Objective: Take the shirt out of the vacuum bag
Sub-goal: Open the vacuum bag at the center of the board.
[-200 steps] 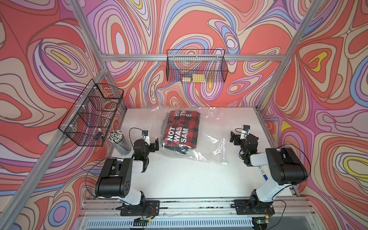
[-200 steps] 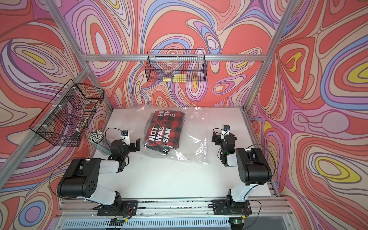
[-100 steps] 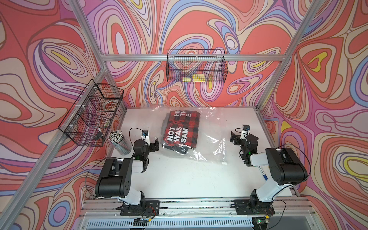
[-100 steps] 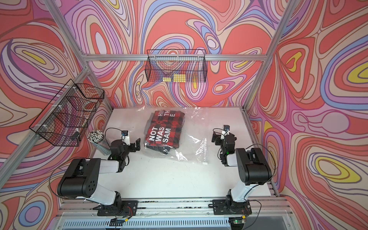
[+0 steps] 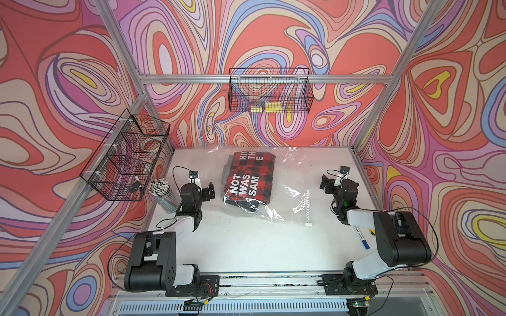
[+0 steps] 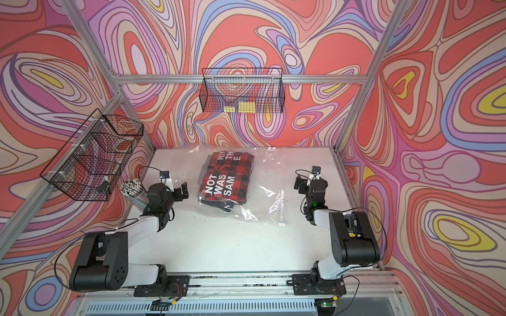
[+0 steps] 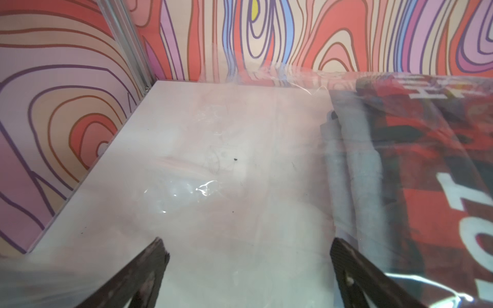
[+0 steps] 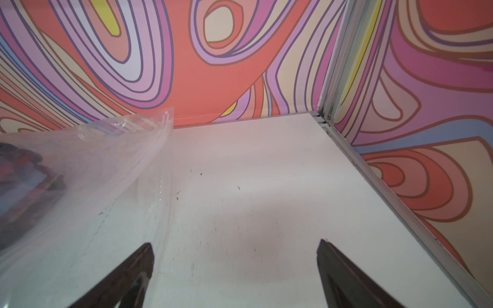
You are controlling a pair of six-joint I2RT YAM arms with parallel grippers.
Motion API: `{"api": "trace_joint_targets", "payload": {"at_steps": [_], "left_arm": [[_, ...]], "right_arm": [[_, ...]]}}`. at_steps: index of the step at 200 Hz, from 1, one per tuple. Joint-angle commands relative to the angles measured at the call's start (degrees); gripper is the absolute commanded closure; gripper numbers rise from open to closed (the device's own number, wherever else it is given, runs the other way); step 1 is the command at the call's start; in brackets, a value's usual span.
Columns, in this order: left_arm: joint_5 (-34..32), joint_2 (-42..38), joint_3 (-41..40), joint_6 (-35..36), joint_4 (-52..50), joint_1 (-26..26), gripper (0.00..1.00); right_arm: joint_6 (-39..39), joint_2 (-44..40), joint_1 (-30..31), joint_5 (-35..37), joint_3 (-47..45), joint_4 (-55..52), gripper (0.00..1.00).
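A folded red-and-black plaid shirt (image 5: 247,177) (image 6: 227,177) with white letters lies inside the clear crinkly vacuum bag (image 5: 287,186) (image 6: 262,191) at the middle back of the white table (image 5: 246,246). The bag's zip-seal edge (image 5: 308,205) faces the right arm. My left gripper (image 5: 208,191) (image 7: 246,240) is open just left of the bag, and the left wrist view shows the shirt (image 7: 426,160) under plastic beside one finger. To the right of the zip edge my right gripper (image 5: 327,184) (image 8: 235,242) stands open over bare table, with the bag (image 8: 93,160) beside it.
A holder of white-tipped sticks (image 5: 161,191) stands close behind the left arm. A black wire basket (image 5: 126,156) hangs on the left wall and another (image 5: 269,94) on the back wall. Aluminium frame rails edge the table.
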Motion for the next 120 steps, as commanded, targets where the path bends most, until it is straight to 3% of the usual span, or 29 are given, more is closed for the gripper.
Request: {"api": "trace_joint_targets", "payload": {"at_steps": [1,12,23,51,78,88,104,120], "left_arm": [[-11.1,-1.4,8.9,-12.1,-20.6,0.2,0.01],[-13.6,-0.5,13.2,-14.8,-28.4,0.3,0.01],[-11.8,-0.7,14.9,-19.0,-33.0,0.6,0.01],[2.9,-4.8,13.8,-27.4,-31.6,0.6,0.01],[17.2,-7.0,16.3,-32.7,-33.7,-0.1,0.01],[15.8,-7.9,18.3,-32.8,-36.7,-3.0,0.01],[11.8,-8.3,22.5,-32.5,-41.3,-10.0,0.01],[9.9,-6.6,27.0,-35.1,-43.3,-16.5,0.01]], "right_arm": [[-0.2,-4.6,0.0,1.6,-0.9,-2.3,0.02],[-0.1,-7.1,0.1,1.3,-1.1,-2.7,0.02],[0.7,-9.5,0.4,0.2,-0.7,-4.0,0.02],[3.6,-14.4,1.5,-0.5,0.8,-7.8,0.02],[19.2,-17.8,1.3,4.8,5.1,-20.5,0.02],[22.1,-18.5,1.3,5.8,5.7,-23.0,0.02],[34.2,-20.2,1.3,13.1,6.9,-32.2,0.02],[32.3,-20.8,0.9,11.0,6.9,-31.8,0.02]]}}
